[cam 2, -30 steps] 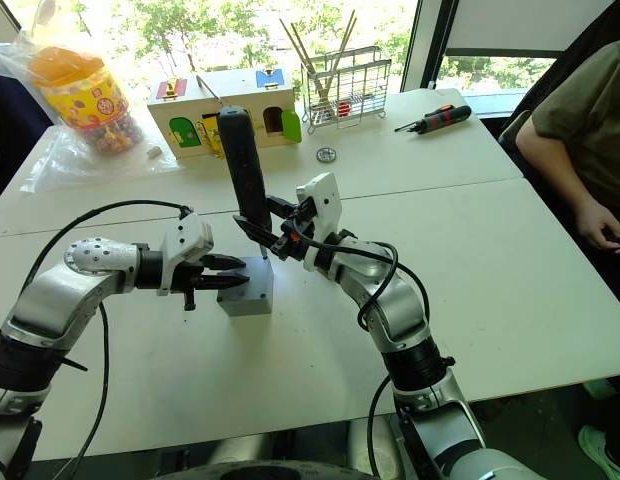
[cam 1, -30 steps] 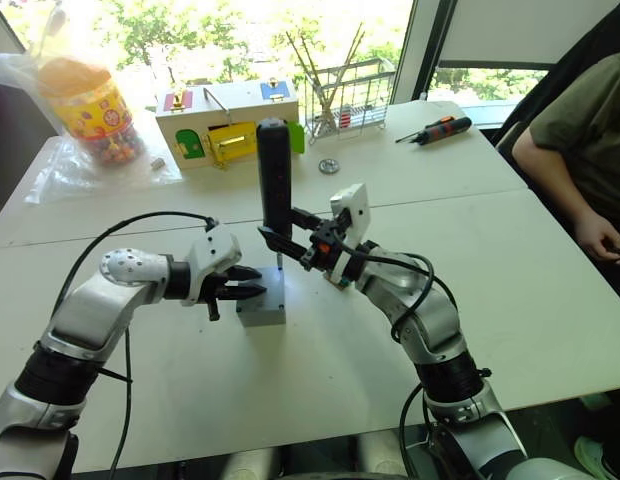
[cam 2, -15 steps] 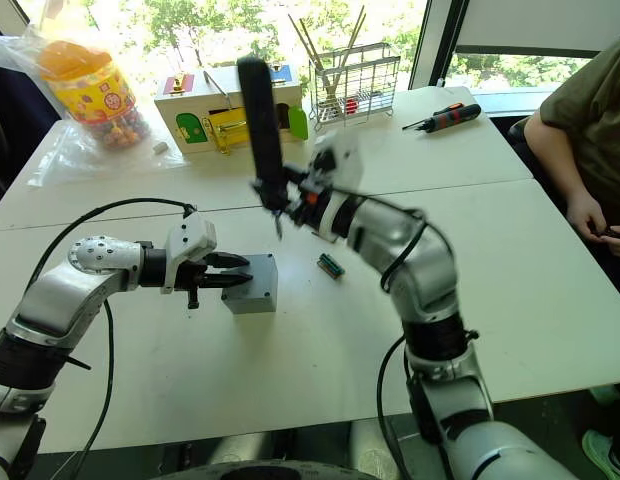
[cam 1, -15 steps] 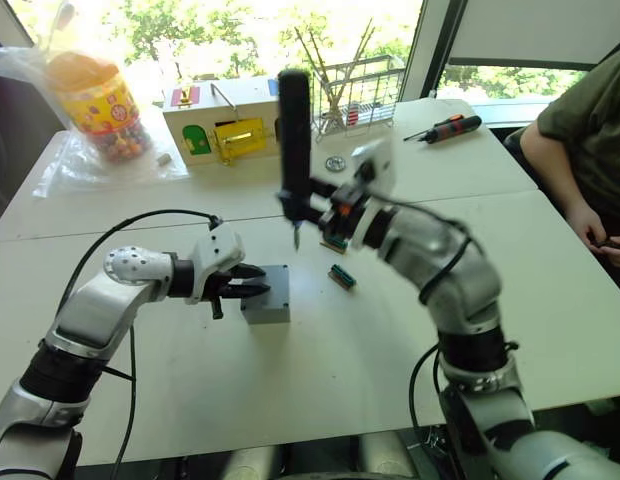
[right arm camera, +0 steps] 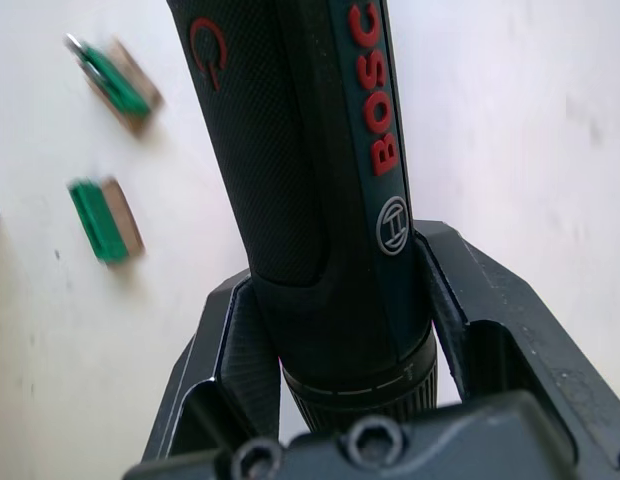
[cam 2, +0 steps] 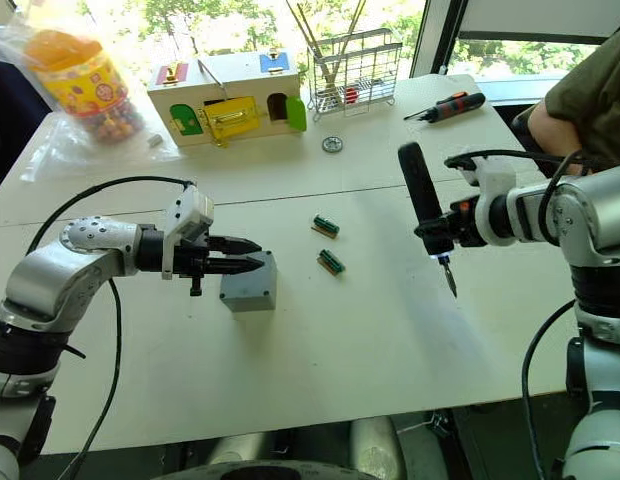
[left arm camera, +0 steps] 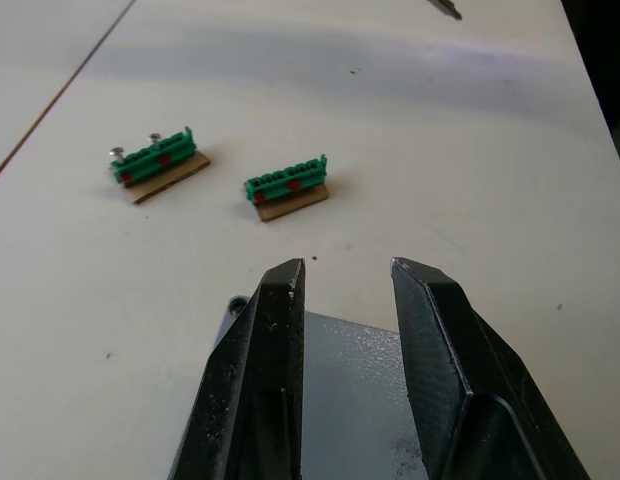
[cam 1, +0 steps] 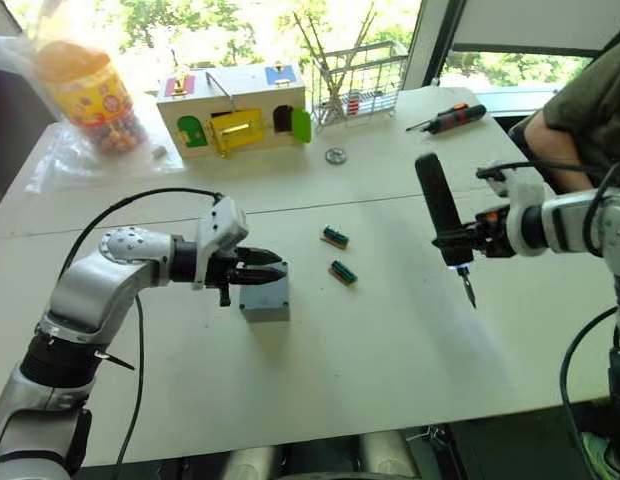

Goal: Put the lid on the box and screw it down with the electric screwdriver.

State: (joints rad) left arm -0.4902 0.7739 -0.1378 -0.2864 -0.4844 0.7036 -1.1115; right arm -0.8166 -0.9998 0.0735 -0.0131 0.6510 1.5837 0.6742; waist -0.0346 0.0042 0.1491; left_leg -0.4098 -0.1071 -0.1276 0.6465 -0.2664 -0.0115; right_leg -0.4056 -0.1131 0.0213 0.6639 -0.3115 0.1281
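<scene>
Lid sits on the box at centre-left of the counter; left gripper, unclenched, hovers above its top, not touching it. At right, right gripper clenches the electric screwdriver mid-air, bit down.

Electric screwdriver: matt black textured plastic (glossy red lettering); lid speckled grey plastic; desk smooth white.
</scene>
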